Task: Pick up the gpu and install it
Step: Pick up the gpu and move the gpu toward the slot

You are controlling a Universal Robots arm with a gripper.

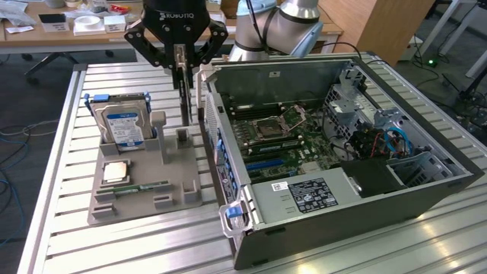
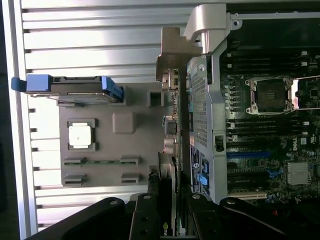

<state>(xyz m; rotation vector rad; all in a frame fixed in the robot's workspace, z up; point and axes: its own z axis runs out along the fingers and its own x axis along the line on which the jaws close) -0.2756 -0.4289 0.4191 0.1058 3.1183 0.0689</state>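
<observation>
In the exterior view, the claw (image 1: pixel 179 55) pinches the gpu (image 1: pixel 184 97) by its upper end. The card hangs upright and edge-on over the grey holder (image 1: pixel 129 208), between the hard drive (image 1: pixel 125 128) standing in that holder and the open computer case (image 1: pixel 380 211) on the exterior view's right. Holder and case rest on the slatted bench (image 1: pixel 99 251).

In the wrist view, the claw (image 2: pixel 170 205) presses its fingers (image 2: pixel 151 200) against both faces of the gpu (image 2: pixel 170 125). The card runs edge-on between the holder (image 2: pixel 120 165) and the case's perforated wall (image 2: pixel 202 110), and the motherboard (image 2: pixel 270 125) lies inside the case.
</observation>
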